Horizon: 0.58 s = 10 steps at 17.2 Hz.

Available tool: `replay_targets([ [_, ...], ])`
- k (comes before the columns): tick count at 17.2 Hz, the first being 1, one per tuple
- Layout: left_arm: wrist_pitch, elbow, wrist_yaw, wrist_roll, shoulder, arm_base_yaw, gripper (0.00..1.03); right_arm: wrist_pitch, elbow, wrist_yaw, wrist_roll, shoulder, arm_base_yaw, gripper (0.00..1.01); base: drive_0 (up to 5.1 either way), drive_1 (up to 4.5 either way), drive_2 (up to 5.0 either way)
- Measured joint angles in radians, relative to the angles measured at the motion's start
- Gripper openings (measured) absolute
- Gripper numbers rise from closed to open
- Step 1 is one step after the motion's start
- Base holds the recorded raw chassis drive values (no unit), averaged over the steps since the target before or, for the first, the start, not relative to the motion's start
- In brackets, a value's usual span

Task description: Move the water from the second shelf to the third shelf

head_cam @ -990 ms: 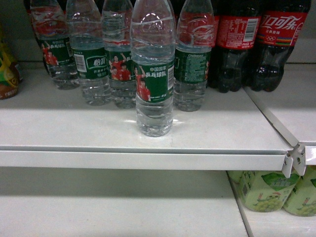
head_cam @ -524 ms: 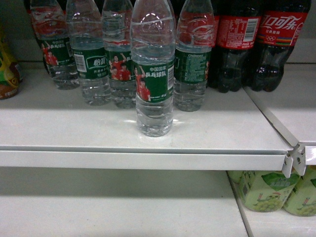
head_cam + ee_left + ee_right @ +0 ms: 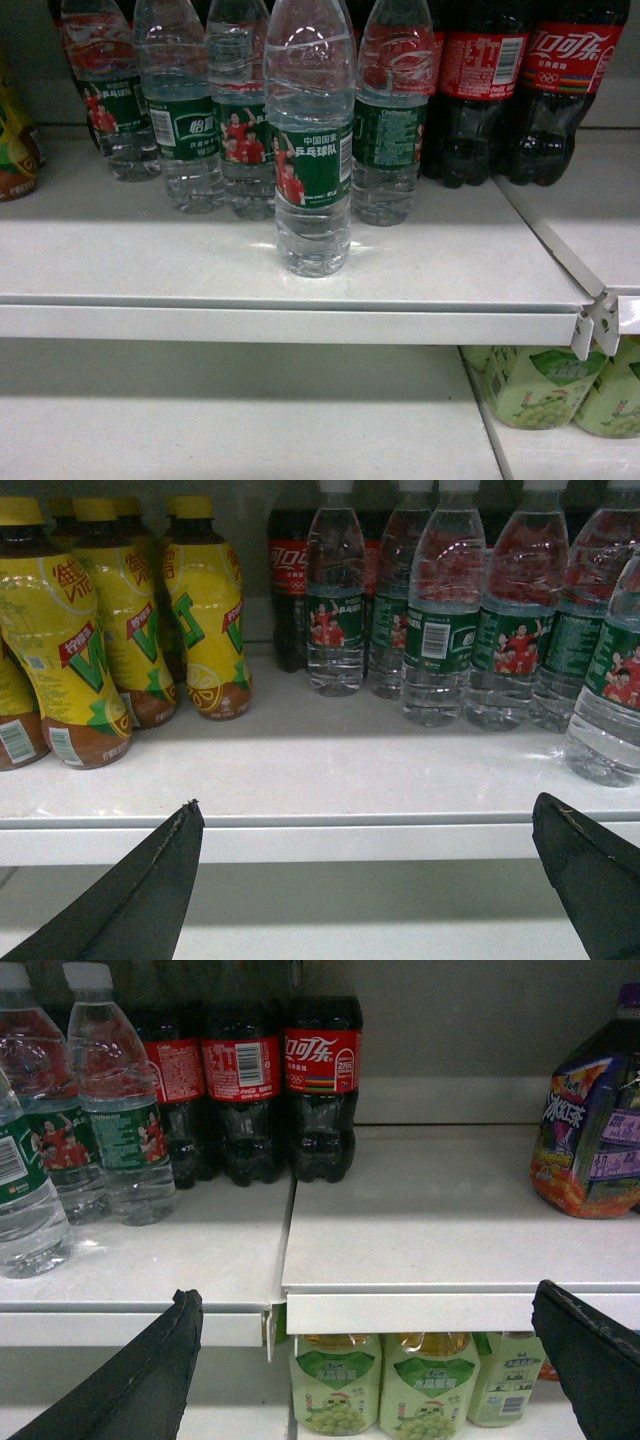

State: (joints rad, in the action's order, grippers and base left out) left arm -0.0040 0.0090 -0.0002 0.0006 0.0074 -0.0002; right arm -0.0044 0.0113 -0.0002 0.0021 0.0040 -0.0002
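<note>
Head view cuts off the water bottle's cap.

We see the water bottle, clear and ribbed, wearing a green label with red-shirted figures and white text. At two o'clock, dark cola bottles carry red labels with white script. The shelf is white. At five o'clock, pale green bottles show grape pictures. Both pincers' fingers are black.

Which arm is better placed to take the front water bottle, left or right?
Probably the left. The front water bottle stands at the right edge of the left wrist view and the left edge of the right wrist view, but seems nearer to the open left gripper.
</note>
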Motion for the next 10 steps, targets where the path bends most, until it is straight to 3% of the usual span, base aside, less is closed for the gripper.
replay_targets([
  [4, 0.0, 0.0, 0.0, 0.0, 0.0, 0.0, 0.98, -0.001, 0.0, 0.0, 0.001, 0.0, 0.0, 0.98, 0.0, 0.0, 0.0],
  [5, 0.0, 0.0, 0.0, 0.0, 0.0, 0.0, 0.98, 0.027, 0.001, -0.047, 0.063, 0.042, -0.022, 0.98, 0.0, 0.0, 0.0],
  [6, 0.001, 0.0, 0.0, 0.0, 0.0, 0.0, 0.98, 0.112, 0.012, -0.076, 0.129, 0.14, -0.056, 0.98, 0.0, 0.0, 0.0],
  [7, 0.0, 0.0, 0.0, 0.0, 0.0, 0.0, 0.98, 0.222, 0.036, -0.108, 0.163, 0.256, -0.093, 0.98, 0.0, 0.0, 0.0],
  [10, 0.0, 0.0, 0.0, 0.0, 0.0, 0.0, 0.98, 0.497, 0.174, -0.133, 0.168, 0.559, -0.103, 0.98, 0.0, 0.0, 0.0],
])
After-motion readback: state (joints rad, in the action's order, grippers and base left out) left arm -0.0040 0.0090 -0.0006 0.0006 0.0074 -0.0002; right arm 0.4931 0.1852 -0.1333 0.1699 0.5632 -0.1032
